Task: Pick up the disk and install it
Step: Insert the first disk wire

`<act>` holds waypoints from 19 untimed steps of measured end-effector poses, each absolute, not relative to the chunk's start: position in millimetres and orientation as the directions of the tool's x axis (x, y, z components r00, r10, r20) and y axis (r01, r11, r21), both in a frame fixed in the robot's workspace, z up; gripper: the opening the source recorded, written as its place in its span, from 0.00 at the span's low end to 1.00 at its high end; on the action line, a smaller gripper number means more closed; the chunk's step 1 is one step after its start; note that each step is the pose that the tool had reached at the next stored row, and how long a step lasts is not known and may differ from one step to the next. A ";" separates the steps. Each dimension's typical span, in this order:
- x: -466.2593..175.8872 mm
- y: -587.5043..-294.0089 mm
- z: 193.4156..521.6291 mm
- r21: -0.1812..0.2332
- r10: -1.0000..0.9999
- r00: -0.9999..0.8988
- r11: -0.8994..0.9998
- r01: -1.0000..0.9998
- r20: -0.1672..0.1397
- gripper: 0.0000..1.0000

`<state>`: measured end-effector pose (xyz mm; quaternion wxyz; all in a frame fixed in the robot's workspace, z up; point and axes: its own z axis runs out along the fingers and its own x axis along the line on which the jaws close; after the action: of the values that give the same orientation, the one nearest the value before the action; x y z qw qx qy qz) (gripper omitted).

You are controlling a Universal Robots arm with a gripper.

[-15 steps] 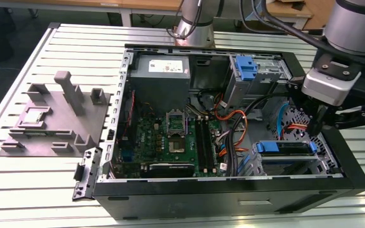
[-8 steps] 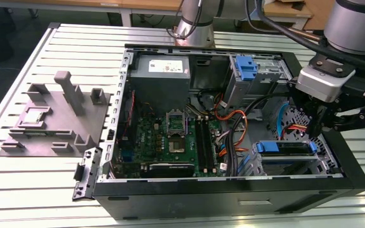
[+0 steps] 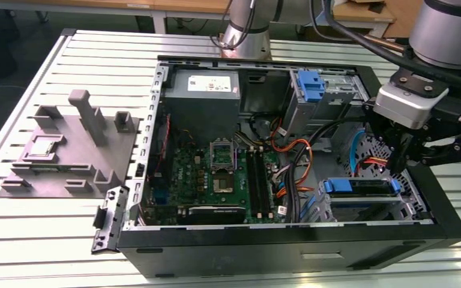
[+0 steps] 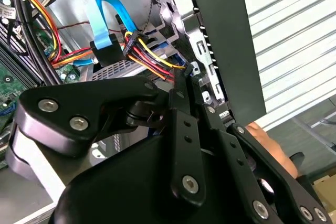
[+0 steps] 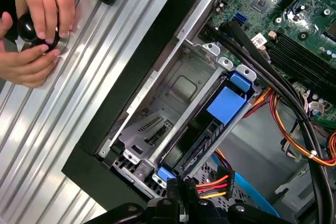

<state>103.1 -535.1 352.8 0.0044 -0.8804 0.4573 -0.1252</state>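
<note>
While hovering inside the open black computer case [image 3: 422, 198]: black robot gripper [image 3: 400, 161], low beside the drive cage.
Gripper state: nearly closed; something likely held.
Disk: black hard drive in blue plastic carrier [image 5: 210, 124], already slotted in the metal drive cage [image 5: 173, 93], seen also in the exterior view [image 3: 360, 187].
Cables: red, yellow and black power bundle [image 4: 149, 53] and blue data ribbon [image 4: 105, 19], close to the gripper.
Risk: likely snagging or pinching cables against the cage; possibly drive not fully seated.
Bystander: hands [image 5: 37, 24] on the slatted table outside the case.
</note>
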 end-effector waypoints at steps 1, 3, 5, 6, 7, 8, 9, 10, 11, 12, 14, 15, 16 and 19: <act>103.1 -535.0 352.8 -0.122 -0.814 0.539 -0.571 -0.812 0.216 0.16; 103.1 -535.1 352.7 -0.122 -0.833 0.510 -0.541 -0.832 0.217 0.16; 103.0 -535.1 352.5 -0.122 -0.851 0.478 -0.510 -0.852 0.216 0.16; 103.1 -535.1 352.4 -0.122 -0.859 0.463 -0.494 -0.861 0.217 0.16; 103.1 -535.1 352.2 -0.122 -0.868 0.448 -0.479 -0.869 0.216 0.16; 103.1 -535.1 352.1 -0.122 -0.876 0.432 -0.463 -0.878 0.216 0.16; 103.1 -535.1 351.9 -0.122 -0.883 0.416 -0.447 -0.886 0.216 0.16; 103.1 -535.1 351.7 -0.122 -0.891 0.400 -0.431 -0.894 0.217 0.16; 103.1 -535.1 351.6 -0.122 -0.897 0.385 -0.416 -0.901 0.217 0.16; 102.8 -535.1 351.6 -0.122 -0.901 0.377 -0.408 -0.905 0.216 0.16; 101.1 -535.3 351.6 -0.122 -0.901 0.376 -0.407 -0.905 0.216 0.16; 100.3 -535.3 351.6 -0.122 -0.901 0.376 -0.407 -0.905 0.216 0.16; 99.8 -535.3 351.5 -0.122 -0.901 0.376 -0.407 -0.905 0.216 0.16; 99.5 -535.3 351.6 -0.122 -0.901 0.376 -0.407 -0.905 0.216 0.16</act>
<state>99.5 -535.3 351.6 -0.0082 -0.8294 0.5445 -0.1246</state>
